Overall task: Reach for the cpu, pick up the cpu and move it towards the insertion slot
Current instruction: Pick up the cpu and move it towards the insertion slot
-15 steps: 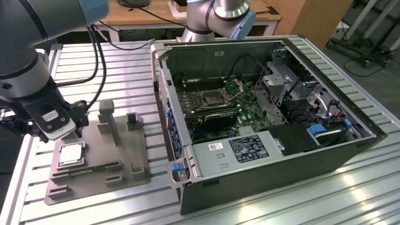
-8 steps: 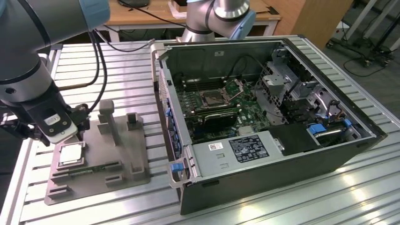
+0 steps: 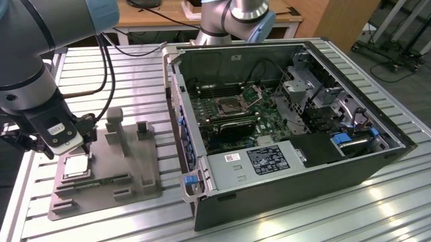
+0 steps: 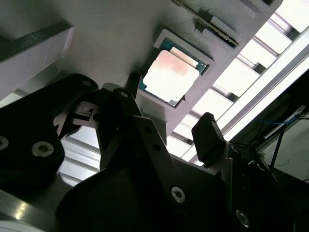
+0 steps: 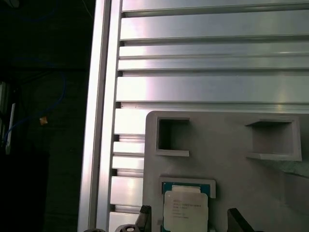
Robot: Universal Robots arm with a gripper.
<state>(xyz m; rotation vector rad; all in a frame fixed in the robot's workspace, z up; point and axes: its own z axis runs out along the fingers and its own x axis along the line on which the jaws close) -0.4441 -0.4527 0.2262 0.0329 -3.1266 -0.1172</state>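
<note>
The cpu [image 3: 75, 165] is a flat silver square lying in a recess of the grey fixture [image 3: 135, 171] at the exterior view's left. My gripper [image 3: 84, 150] hangs just above its far edge. In the first wrist view the cpu [image 5: 185, 208] lies between two dark fingertips [image 5: 144, 212], with a gap on each side. In the second wrist view the cpu [image 4: 170, 75] sits just beyond the open gripper [image 4: 169, 108]. The insertion slot [image 3: 232, 106] is a silver-framed square socket on the green board inside the computer case [image 3: 283, 201].
A green memory stick [image 3: 94, 181] lies in the fixture beside the cpu. Grey posts [image 3: 114, 126] rise from the fixture near my gripper. The case wall [image 3: 178, 121] stands between the fixture and the socket. A second arm's base [image 3: 235, 20] stands behind the case.
</note>
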